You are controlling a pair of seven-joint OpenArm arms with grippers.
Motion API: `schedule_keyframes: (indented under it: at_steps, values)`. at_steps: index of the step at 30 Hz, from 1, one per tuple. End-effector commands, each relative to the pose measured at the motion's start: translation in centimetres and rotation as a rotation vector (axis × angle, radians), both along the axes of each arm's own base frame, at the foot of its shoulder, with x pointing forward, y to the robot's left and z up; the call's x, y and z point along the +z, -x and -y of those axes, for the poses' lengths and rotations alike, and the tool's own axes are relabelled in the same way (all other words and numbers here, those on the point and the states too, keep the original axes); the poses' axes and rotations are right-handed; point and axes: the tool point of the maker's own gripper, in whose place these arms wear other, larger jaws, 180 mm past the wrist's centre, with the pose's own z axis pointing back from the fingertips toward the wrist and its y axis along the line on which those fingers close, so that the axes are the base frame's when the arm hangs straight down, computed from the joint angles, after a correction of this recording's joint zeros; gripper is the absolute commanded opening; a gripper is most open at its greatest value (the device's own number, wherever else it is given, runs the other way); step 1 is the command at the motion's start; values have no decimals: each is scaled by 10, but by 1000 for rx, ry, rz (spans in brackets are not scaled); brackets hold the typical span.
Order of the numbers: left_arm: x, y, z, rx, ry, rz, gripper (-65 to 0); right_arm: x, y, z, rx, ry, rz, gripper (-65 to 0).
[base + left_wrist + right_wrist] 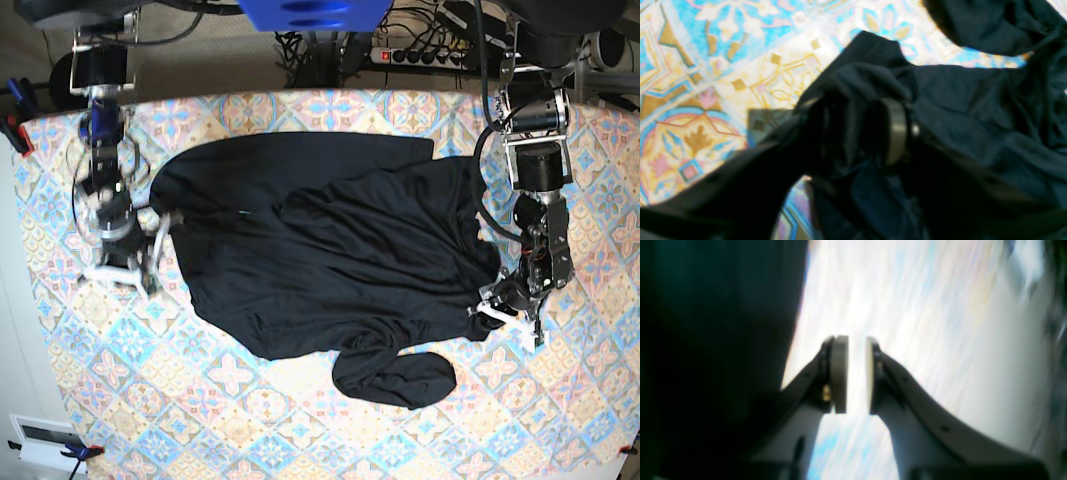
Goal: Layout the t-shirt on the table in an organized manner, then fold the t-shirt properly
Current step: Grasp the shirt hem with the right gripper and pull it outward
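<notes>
The black t-shirt [330,250] lies rumpled across the middle of the patterned table [250,400], with a sleeve curled toward the front. At the shirt's right edge my left gripper [505,318] has its jaws apart. In the left wrist view, folds of the t-shirt [973,110] drape over and between the fingers of the left gripper [853,113], and only one pad [895,130] shows. My right gripper [128,272] hovers just off the shirt's left edge. The right wrist view shows this gripper [857,340] narrowly open and empty over the blurred table [923,306], with dark t-shirt [706,340] beside it.
Cables and a power strip [430,50] lie beyond the table's far edge. A white box [40,435] sits off the front left corner. Bare tablecloth [740,50] shows left of the fabric in the left wrist view.
</notes>
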Motion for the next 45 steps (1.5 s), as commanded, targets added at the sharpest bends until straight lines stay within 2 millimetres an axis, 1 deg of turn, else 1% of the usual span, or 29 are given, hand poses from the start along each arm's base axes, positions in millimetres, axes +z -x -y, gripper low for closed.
schedule_keyframes:
  at_steps: [1,3,5,6,8,10,13,15,17,19,23,25,27,29,31,34,41,42,45]
  values:
    - [29,-14,-20,20,-29,75,-333,-2,-5,8,-20,21,-12,-540]
    - [31,-14,-23,29,-5,83,-308,-4,-22,2,-30,-14,-13,-535]
    - [34,-12,-30,43,19,92,-310,-2,-38,0,-41,-38,-9,-537]
    - [32,-8,-31,50,44,92,-313,0,-48,-5,-38,-59,-6,-540]
    - [38,-7,-31,49,69,114,-319,6,-64,-18,-19,-115,0,-543]
    - [41,2,-30,37,72,125,-325,14,-80,-33,7,-178,7,-544]
    - [45,10,-21,1,71,120,-326,29,-105,-45,33,-218,13,-542]
    - [47,15,-14,-23,64,119,-326,30,-117,-54,50,-233,-5,-541]
    - [48,21,-7,-48,55,119,-326,33,-130,-70,72,-267,-18,-540]
    - [48,28,-1,-69,49,120,-326,31,-140,-75,80,-292,-29,-520]
    - [48,43,8,-101,32,128,-326,8,-140,-74,63,-319,-84,-459]
    - [46,50,11,-111,27,125,-326,-1,-140,-87,66,-350,-111,-432]
    - [42,54,12,-113,27,115,-326,-11,-138,-91,57,-362,-141,-420]
    - [37,58,12,-113,27,105,-326,-25,-133,-89,40,-367,-178,-420]
    - [36,59,12,-113,29,100,-326,-32,-130,-87,30,-367,-197,-420]
    - [32,63,10,-112,25,89,-326,-33,-130,-87,28,-367,-199,-420]
    - [32,63,12,-112,29,93,-326,-38,-128,-85,26,-372,-200,-420]
    - [32,63,12,-112,29,93,-326,-41,-126,-84,23,-371,-208,-419]
    - [33,62,12,-112,29,96,-326,-62,-113,-81,6,-372,-255,-419]
